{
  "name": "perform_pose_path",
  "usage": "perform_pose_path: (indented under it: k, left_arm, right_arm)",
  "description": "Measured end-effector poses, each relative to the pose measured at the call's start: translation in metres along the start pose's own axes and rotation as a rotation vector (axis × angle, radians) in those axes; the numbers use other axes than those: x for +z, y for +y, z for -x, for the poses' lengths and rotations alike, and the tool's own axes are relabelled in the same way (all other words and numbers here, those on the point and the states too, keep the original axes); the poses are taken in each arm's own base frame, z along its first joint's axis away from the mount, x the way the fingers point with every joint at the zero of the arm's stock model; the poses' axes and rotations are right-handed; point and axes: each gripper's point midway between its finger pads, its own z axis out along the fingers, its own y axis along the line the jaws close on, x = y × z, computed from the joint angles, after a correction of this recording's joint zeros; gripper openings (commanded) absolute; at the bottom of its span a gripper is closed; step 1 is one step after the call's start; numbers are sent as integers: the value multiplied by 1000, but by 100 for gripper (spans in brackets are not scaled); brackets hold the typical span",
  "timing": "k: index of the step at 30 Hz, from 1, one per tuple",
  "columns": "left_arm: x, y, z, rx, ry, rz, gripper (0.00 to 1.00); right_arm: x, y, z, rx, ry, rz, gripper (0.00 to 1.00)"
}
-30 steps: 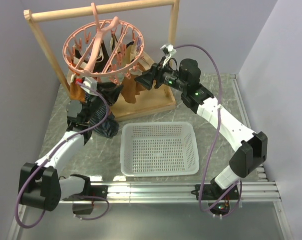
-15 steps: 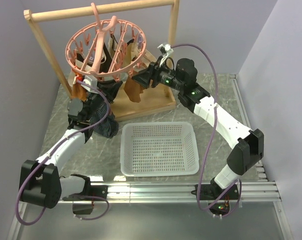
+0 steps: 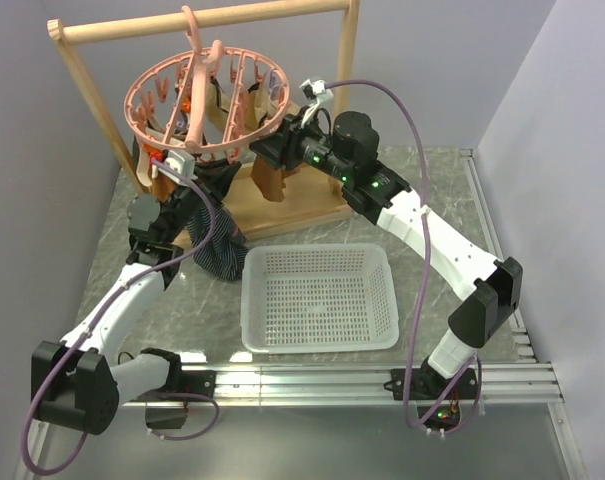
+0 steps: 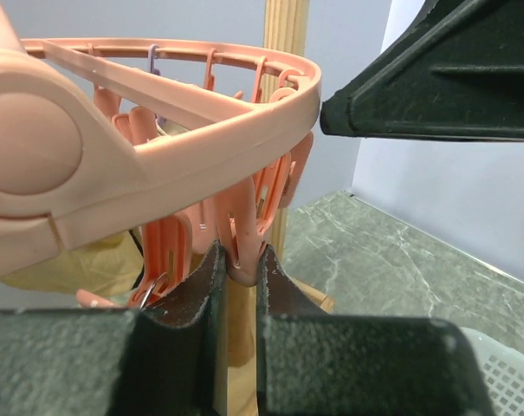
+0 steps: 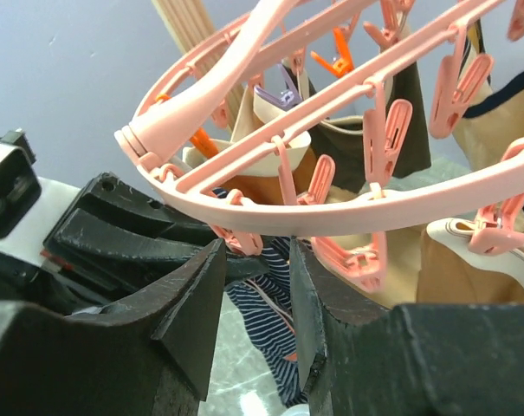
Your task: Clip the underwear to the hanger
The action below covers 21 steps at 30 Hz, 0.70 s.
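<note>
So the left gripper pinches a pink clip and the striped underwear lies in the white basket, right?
No. The basket is empty; in the top view the underwear hangs left of it, under the hanger. The left gripper does pinch a clip.

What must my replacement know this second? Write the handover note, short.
Left claw: shut on a pink clip under the hanger rim.
Right claw: jaws apart at the rim, gripping nothing that shows.
Underwear: hangs beside the left arm, below the ring. What holds its top edge is hidden.
Done: underwear is up at the hanger.
Left: no clip is visibly biting the cloth. Get its edge into a clip, check that it holds, then release.
</note>
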Motion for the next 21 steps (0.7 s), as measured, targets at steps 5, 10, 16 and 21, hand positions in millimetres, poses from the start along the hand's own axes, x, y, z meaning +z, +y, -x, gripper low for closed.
perform_pose_path:
  k: [5,10,16,21]
  left_arm:
    - [-2,2,-3,10,18,16,0]
    - [-3,3,-5,8,29,25,0]
    - [-5,3,-3,6,30,28,0]
    - [-5,2,-2,7,28,29,0]
  right_arm:
    - [10,1,-13,51,29,-16,43]
    - [19,-8,-35,111,77,-49,42]
    - [22,-6,-39,168,79,-52,42]
    - [25,-1,-34,199,53,-40,42]
